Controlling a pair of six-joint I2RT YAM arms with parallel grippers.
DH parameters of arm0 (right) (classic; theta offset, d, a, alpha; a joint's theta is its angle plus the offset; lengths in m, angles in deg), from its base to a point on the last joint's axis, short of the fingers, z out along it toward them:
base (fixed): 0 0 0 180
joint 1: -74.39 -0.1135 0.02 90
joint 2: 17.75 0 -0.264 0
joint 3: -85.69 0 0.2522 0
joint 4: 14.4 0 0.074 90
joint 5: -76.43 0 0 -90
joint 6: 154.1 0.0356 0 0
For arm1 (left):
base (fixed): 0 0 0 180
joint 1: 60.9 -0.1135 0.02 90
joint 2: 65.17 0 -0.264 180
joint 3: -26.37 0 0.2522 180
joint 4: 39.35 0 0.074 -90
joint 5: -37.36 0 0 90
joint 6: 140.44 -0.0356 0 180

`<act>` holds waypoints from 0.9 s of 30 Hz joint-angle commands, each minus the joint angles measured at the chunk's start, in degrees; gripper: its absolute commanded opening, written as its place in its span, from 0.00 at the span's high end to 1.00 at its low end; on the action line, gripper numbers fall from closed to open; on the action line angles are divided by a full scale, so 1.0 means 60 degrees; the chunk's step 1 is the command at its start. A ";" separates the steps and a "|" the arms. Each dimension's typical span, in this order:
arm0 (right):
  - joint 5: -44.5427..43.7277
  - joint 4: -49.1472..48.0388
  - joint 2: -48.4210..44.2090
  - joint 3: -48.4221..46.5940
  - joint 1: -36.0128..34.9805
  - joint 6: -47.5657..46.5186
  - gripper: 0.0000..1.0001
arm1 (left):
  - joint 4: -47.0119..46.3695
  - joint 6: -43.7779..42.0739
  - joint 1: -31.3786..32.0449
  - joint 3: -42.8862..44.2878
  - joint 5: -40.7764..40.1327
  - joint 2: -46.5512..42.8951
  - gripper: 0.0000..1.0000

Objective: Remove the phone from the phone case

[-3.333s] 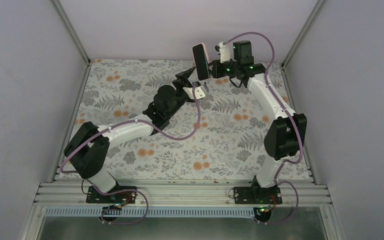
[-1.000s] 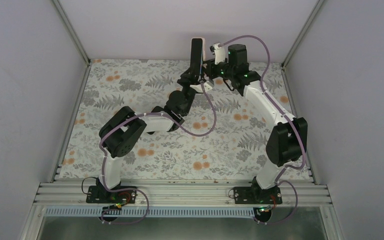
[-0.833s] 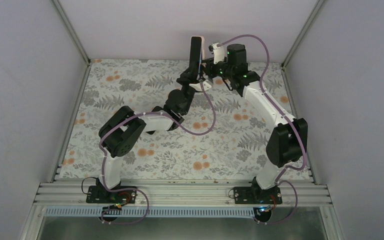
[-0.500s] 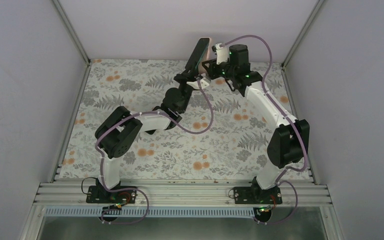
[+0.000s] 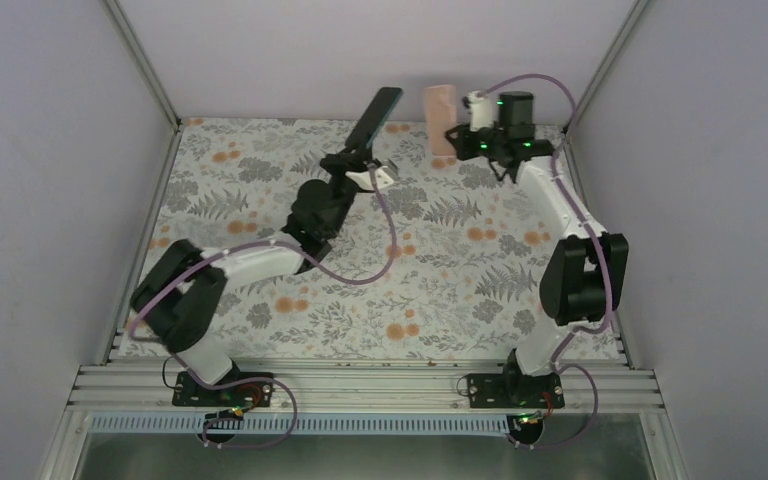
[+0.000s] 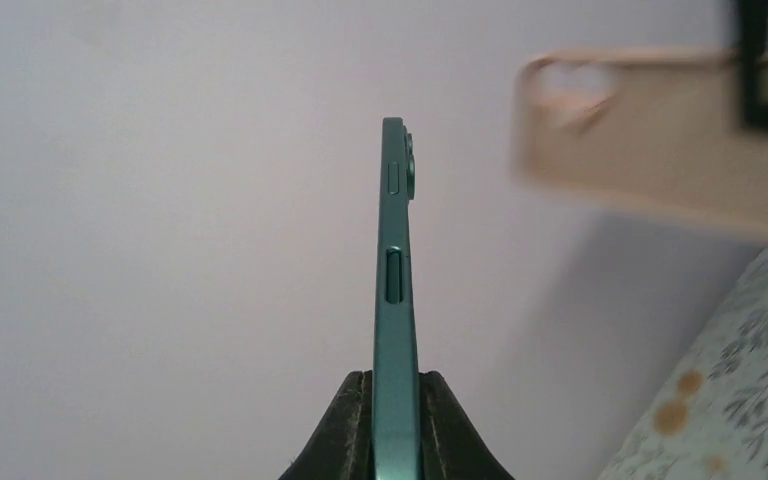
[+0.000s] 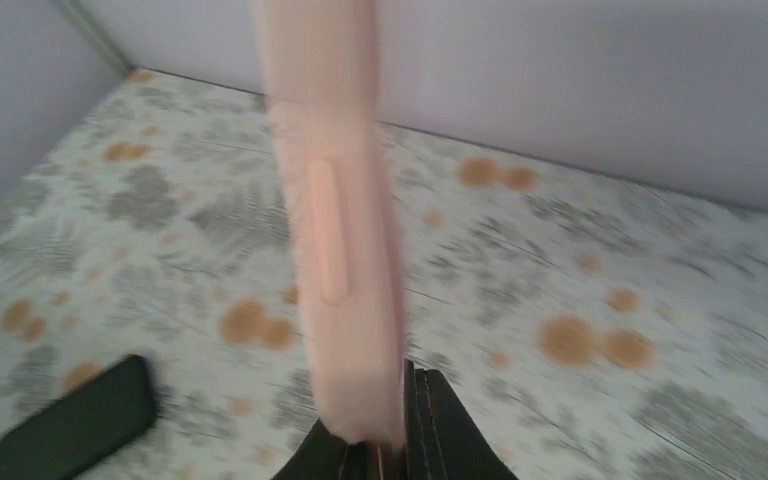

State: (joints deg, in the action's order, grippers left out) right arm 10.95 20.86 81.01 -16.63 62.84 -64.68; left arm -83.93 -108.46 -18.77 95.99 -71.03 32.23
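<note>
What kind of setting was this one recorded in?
Probably a lab robot test cell rather than a home: plain panel walls on an aluminium frame, a floral table cover, and a metal mounting rail along the near edge.

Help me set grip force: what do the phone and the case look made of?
The phone: likely a metal frame with a smooth satin green finish, judging by its thin, straight edge and inset buttons. The case: probably soft silicone or rubbery plastic, matte peach, with a moulded button bump.
</note>
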 commanded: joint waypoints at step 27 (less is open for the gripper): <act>0.0317 0.7872 -0.0820 0.4248 0.1285 -0.7120 0.96 | 0.6178 -0.3340 0.3315 -0.6031 -0.1036 -0.3351 0.98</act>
State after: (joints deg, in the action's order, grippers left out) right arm 14.09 69.05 73.73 7.44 70.05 -107.37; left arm -44.37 -127.59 -0.41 60.16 -75.75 8.58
